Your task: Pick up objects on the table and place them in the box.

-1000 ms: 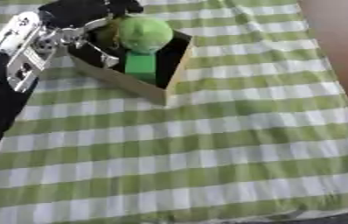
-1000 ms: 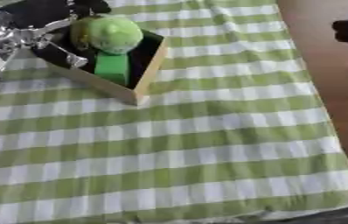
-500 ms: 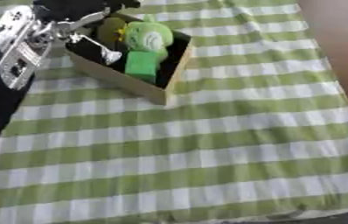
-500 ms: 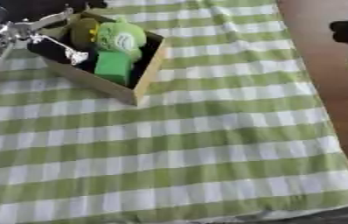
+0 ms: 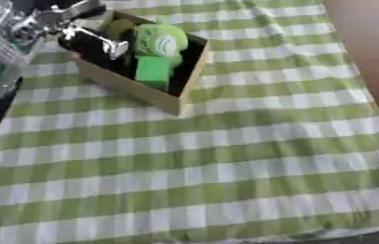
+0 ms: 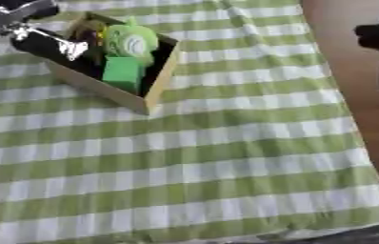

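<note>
Your left hand (image 5: 76, 29) hangs over the open tan cardboard box (image 5: 147, 91) w/ fingers relaxed, gripping nothing. Round green plush toy (image 5: 161, 42) sits inside, above a green block (image 5: 152, 72).

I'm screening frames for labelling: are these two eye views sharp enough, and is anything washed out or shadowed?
Left eye view: soft all over, the left hand smeared, the box interior dark behind the green toy. Right eye view: equally soft, no glare on the checked cloth.
</note>
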Controlling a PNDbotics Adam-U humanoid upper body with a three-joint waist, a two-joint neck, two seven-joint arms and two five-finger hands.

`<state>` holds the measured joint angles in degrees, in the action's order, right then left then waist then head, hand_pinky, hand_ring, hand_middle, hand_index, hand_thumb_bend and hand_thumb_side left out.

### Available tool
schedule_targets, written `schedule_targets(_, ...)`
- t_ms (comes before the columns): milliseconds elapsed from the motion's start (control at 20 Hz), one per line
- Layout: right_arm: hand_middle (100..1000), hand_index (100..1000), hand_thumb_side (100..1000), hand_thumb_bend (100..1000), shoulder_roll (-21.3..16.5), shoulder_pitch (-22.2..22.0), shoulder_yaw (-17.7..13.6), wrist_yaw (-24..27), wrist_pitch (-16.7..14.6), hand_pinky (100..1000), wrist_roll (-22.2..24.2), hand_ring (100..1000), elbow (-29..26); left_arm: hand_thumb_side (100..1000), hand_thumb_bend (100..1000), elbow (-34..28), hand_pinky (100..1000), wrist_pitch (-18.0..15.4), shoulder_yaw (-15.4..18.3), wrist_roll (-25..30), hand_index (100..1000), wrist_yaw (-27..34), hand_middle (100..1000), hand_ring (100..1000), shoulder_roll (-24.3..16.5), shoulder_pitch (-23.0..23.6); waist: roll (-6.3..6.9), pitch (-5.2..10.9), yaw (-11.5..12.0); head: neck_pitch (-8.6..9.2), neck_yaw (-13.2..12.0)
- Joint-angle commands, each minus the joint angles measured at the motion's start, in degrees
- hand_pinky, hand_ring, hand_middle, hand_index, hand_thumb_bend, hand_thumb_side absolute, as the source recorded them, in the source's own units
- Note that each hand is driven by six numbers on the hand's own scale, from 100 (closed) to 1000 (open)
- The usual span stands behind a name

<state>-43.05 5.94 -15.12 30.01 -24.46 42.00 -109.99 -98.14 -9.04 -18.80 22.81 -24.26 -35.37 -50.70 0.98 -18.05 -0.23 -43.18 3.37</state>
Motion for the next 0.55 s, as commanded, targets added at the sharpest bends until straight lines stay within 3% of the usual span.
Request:
schedule_targets(50, 449, 937, 470, 100, -1.1, 0.01, -0.68, 1.43, -1.29, 1000, -0.3, 1000, -2.74, 509, 100, -12.55, 873, 4.43, 3.48, -2.02, 910, 10.4, 833, 929, -5.34, 2.47, -0.24, 1.27, 0.13, 0.68, 0.33)
schedule_targets(200, 452, 927, 470, 100, -0.88, 0.23, -0.51, 2.81, -2.47, 1000, -2.32, 1000, -4.34, 672, 100, -15.99, 797, 2.98, 6.14, -5.5, 876, 21.16, 796, 861, -7.23, 7.29, -0.55, 1.12, 0.35, 0.82, 0.51)
schedule_targets(400, 456, 913, 470, 100, -0.17, 1.64, -0.17, 5.83, -4.5, 1000, -4.87, 1000, -4.58, 672, 100, -16.43, 749, -1.12, 10.98, -11.61, 849, 33.89, 768, 818, -6.13, 14.3, -1.22, 0.91, 0.7, 1.02, 0.63)
schedule_targets(550, 461, 906, 470, 100, 1.04, 2.89, 0.01, 8.41, -5.27, 1000, -6.04, 1000, -4.59, 672, 100, -16.45, 744, -3.39, 14.0, -14.84, 845, 40.15, 763, 810, -3.81, 18.14, -1.77, 0.84, 0.95, 1.18, 0.76)
